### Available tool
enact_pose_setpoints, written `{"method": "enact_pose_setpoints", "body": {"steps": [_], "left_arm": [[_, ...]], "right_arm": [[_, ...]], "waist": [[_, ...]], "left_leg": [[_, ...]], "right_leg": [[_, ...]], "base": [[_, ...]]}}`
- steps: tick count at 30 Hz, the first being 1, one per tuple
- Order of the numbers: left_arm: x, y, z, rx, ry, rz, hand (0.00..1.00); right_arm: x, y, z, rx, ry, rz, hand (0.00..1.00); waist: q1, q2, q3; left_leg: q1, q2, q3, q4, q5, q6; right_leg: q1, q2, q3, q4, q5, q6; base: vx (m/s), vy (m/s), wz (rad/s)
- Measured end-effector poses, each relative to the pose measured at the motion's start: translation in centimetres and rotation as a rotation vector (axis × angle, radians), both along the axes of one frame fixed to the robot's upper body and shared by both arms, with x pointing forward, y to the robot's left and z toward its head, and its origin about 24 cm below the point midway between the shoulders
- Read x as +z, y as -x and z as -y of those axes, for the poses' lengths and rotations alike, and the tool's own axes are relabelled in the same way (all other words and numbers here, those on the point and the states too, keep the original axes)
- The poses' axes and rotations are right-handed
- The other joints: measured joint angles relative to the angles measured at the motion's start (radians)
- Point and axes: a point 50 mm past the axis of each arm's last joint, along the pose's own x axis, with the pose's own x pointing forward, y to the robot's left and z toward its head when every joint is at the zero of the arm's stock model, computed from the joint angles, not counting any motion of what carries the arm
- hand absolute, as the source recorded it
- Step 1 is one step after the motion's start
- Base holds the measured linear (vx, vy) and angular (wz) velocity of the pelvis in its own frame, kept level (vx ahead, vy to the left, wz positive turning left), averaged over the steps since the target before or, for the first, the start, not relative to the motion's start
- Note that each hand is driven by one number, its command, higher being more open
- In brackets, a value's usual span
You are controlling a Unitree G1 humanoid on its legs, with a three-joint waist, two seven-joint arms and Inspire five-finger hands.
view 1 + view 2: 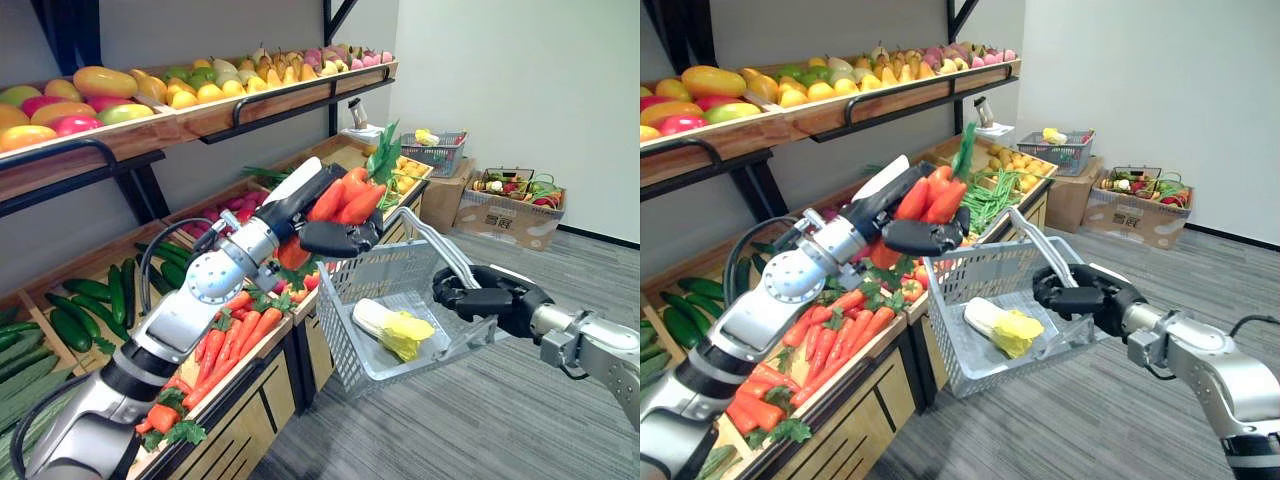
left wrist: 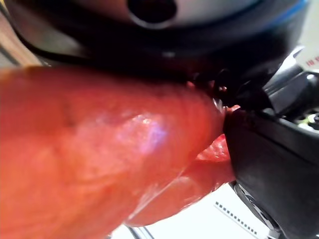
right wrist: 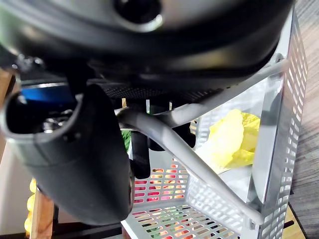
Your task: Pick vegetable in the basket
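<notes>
My left hand (image 1: pixel 335 236) is shut on a bunch of orange carrots (image 1: pixel 348 200) with green tops, held near the far left corner of the grey basket (image 1: pixel 372 281). The carrots (image 2: pixel 99 149) press close against that hand in the left wrist view. My right hand (image 1: pixel 482 298) is shut on the basket's handle (image 3: pixel 189 159) and holds the basket up beside the vegetable stand. A pale yellow-green cabbage (image 1: pixel 390 327) lies on the basket floor, and the cabbage (image 3: pixel 230 139) shows through the open top in the right wrist view.
The wooden stand holds more carrots (image 1: pixel 225 345), cucumbers (image 1: pixel 85 300) and green beans (image 1: pixel 992 195); a fruit shelf (image 1: pixel 200 90) runs above. Further back, a small basket (image 1: pixel 435 150) rests on a cardboard box, with a second box (image 1: pixel 510 205) of produce on the floor beside it.
</notes>
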Motion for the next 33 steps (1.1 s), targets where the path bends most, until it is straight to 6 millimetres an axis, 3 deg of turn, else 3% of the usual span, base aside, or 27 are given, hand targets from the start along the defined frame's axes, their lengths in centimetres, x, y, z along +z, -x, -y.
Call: {"method": "enact_pose_setpoints", "body": {"steps": [6, 11, 16, 25, 28, 33], "left_arm": [[-1.3, 2.9, 3.8, -0.132, -0.126, 0.198, 0.0], [-4.4, 4.0, 5.6, -0.196, -0.244, 0.189, 0.0], [-7.8, 3.8, 6.5, -0.185, -0.367, 0.129, 0.0], [-11.2, 3.6, 6.6, -0.162, -0.493, 0.118, 0.0], [-13.6, 3.5, 6.1, -0.144, -0.595, 0.099, 0.0], [-18.5, 2.6, 3.4, -0.052, -0.807, -0.066, 0.0]], "right_arm": [[0.1, -0.3, -1.8, 0.051, -0.03, -0.01, 0.0], [0.0, -0.4, -2.9, 0.109, -0.05, -0.022, 0.0], [-0.6, -0.4, -4.2, 0.181, -0.041, -0.054, 0.0], [-2.0, -0.4, -3.7, 0.181, 0.083, -0.127, 0.0], [-2.3, -0.5, -2.7, 0.15, 0.131, -0.145, 0.0], [-1.8, -0.1, -3.9, 0.291, 0.099, -0.151, 0.0]], "waist": [[-0.002, 0.0, -0.017], [-0.009, 0.001, -0.026], [-0.015, 0.001, -0.026], [-0.017, 0.001, -0.027], [-0.024, 0.007, -0.03], [-0.061, 0.018, -0.037]], "left_leg": [[0.001, 0.0, -0.001, -0.003, 0.001, -0.001], [0.017, 0.0, 0.014, -0.017, 0.006, -0.006], [0.026, 0.004, 0.034, -0.019, 0.006, -0.008], [0.051, 0.002, 0.065, -0.038, 0.007, -0.012], [0.059, -0.002, 0.079, -0.046, 0.007, -0.012], [0.058, 0.0, 0.093, -0.048, 0.008, -0.014]], "right_leg": [[0.001, 0.0, -0.002, -0.002, 0.0, 0.0], [0.001, 0.006, 0.008, -0.003, 0.0, 0.0], [-0.003, 0.016, 0.025, -0.003, 0.003, -0.003], [-0.003, 0.025, 0.052, -0.001, 0.004, -0.004], [-0.005, 0.027, 0.064, -0.001, 0.004, -0.004], [-0.016, 0.034, 0.078, 0.002, 0.005, -0.003]], "base": [[0.0, 0.001, 0.01], [0.0, 0.006, -0.08], [0.01, 0.005, -0.12], [0.02, 0.012, -0.09], [0.01, 0.023, -0.11], [0.02, 0.012, -0.09]]}}
